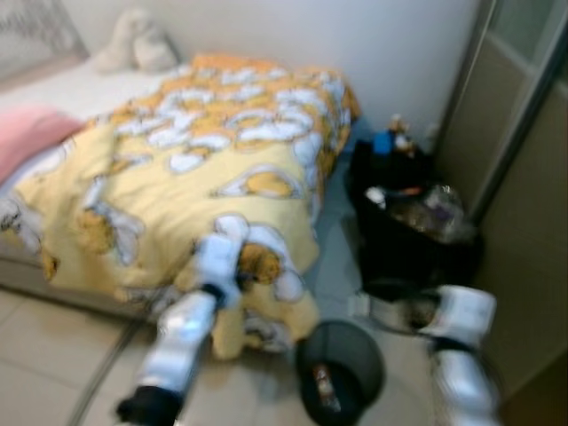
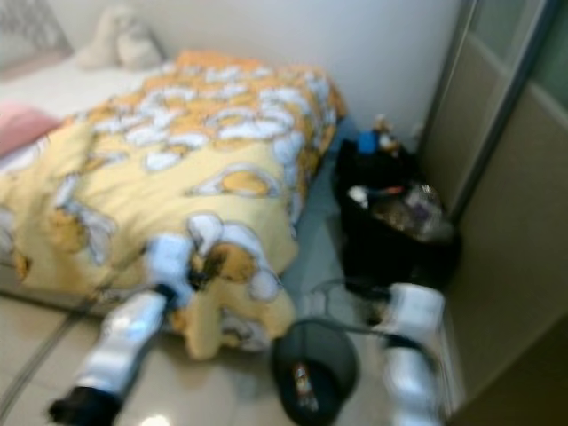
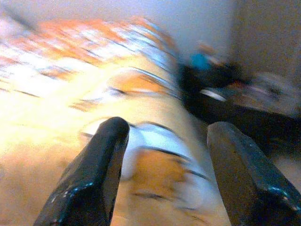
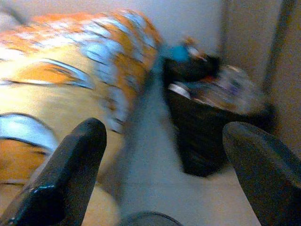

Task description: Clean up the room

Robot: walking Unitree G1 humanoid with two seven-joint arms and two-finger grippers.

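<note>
Step in hand: approach. The robot stands at the foot corner of the bed (image 1: 35, 275), both arms raised ahead of it, nothing held. All views are blurred, so small detail is not readable.

Left gripper (image 3: 164, 155): fingers apart, empty, pointed at the hanging end of the blanket (image 1: 222, 151) and close to it.

Right gripper (image 4: 164, 165): fingers apart, empty, aimed along the floor strip between the bed and the black bag (image 1: 413, 240).

Blanket: yellow, printed with white and orange cartoon figures; soft and rumpled. It covers the foot half of the bed, and its end spills over the foot corner, reaching the floor in a bunched fold.

Wastebasket (image 1: 342, 364): dark mesh, round, on the floor just beside the fallen blanket end, something small inside.

Black bag: on the floor against the wall, near the sliding door (image 1: 524, 177), stuffed with mixed items and clear plastic.

Next move, judged: close the left fingers on the drooping blanket edge and lift it back onto the bed; the cloth will sag and drag, so a firm pinch is needed.
</note>
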